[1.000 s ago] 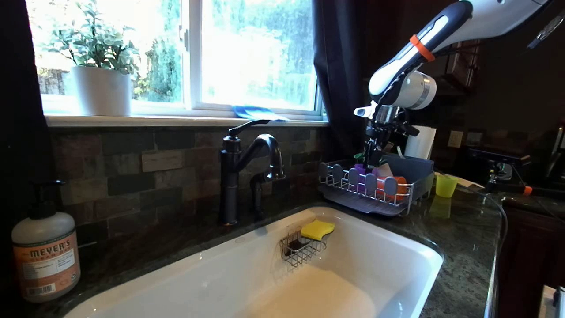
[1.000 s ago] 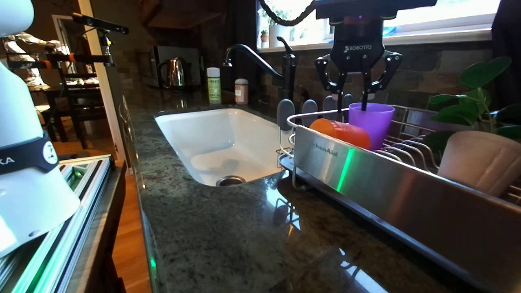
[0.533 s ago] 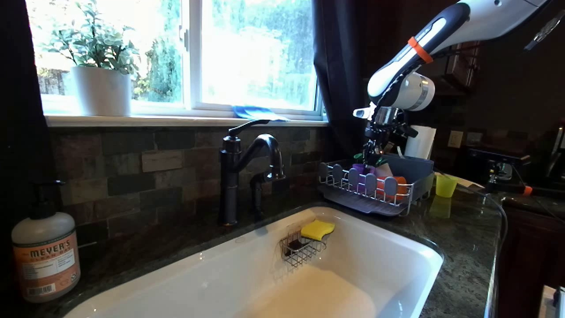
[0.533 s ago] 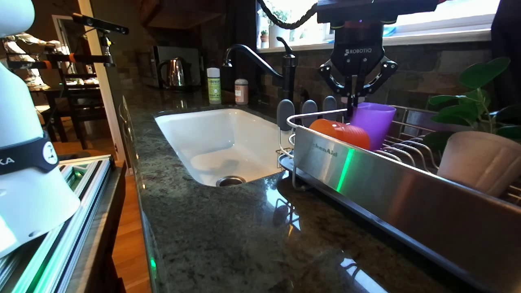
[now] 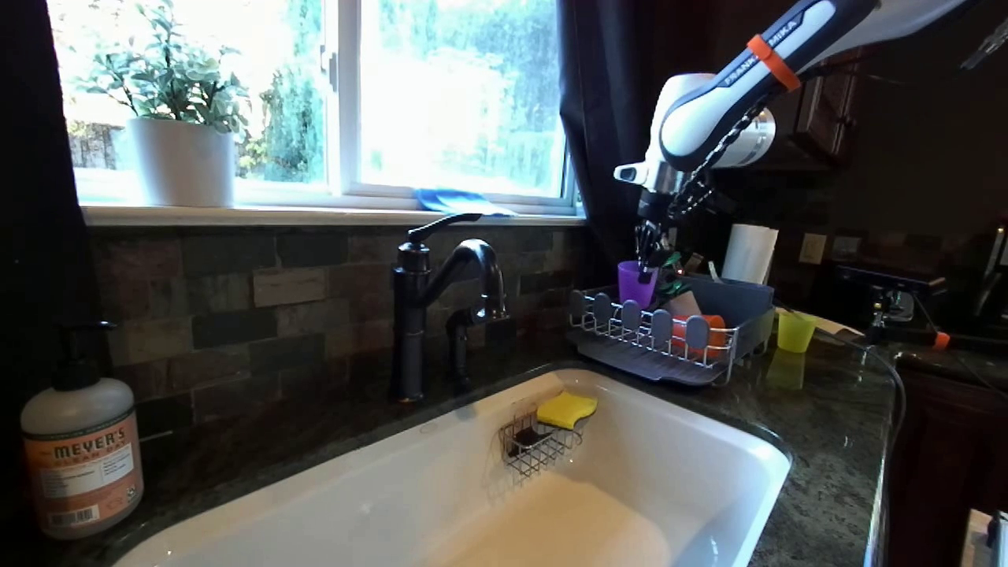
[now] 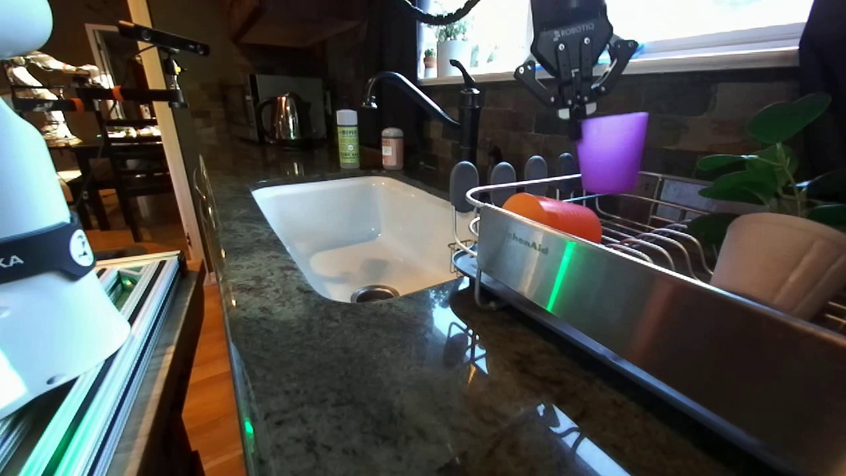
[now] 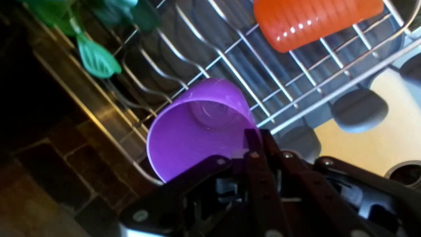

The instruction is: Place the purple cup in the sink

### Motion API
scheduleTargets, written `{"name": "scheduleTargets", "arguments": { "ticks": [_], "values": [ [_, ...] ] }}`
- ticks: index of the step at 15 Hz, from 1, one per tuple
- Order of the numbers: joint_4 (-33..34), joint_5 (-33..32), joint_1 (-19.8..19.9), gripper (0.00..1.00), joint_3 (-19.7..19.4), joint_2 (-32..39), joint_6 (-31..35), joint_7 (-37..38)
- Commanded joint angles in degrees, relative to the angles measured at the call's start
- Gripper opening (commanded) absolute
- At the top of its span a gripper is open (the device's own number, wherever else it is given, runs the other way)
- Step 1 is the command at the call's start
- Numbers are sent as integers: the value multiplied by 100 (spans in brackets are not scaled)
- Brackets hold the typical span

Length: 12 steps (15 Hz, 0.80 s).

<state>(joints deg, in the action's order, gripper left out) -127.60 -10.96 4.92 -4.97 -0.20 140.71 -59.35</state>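
The purple cup shows in both exterior views point(image 5: 635, 287) point(image 6: 615, 155) and the wrist view point(image 7: 197, 138). My gripper point(image 6: 576, 124) is shut on one side of its wall, one finger inside the cup and one outside; this also shows in the wrist view point(image 7: 260, 135). The cup hangs above the dish rack, roughly upright with a slight tilt in an exterior view. The white sink, set in the dark stone counter, shows in both exterior views point(image 5: 693, 429) point(image 6: 310, 215), beside the rack; neither cup nor gripper is over it.
The dish rack point(image 6: 634, 311) with grey prongs holds an orange cup point(image 6: 555, 215) and a potted plant point(image 6: 780, 261). A dark faucet point(image 5: 409, 323) stands behind the sink. A yellow sponge point(image 5: 567, 409) sits in a wire caddy. A yellow-green cup point(image 5: 795, 332) stands beyond the rack.
My gripper was open around the purple cup's wall, then shut on it. It has risen with the cup, lifting it up out of the rack, and the wrist has tilted a little.
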Motion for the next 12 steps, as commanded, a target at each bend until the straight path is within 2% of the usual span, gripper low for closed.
{"name": "scheduleTargets", "arguments": {
  "ticks": [1, 3, 4, 8, 11, 12],
  "values": [
    [-298, -761, -333, 1, 354, -473, 73, 351],
    [-386, -737, -580, 1, 589, -507, 187, 194],
    [-436, -499, -727, 1, 693, -482, 265, 6],
    [-733, 1157, -1270, 1, 964, -296, 514, -1056],
    [-916, 2544, -1496, 1, 1096, -247, 267, -2184],
    [-744, 1883, -1387, 1, 1115, -221, 309, -1507]
  ]
}}
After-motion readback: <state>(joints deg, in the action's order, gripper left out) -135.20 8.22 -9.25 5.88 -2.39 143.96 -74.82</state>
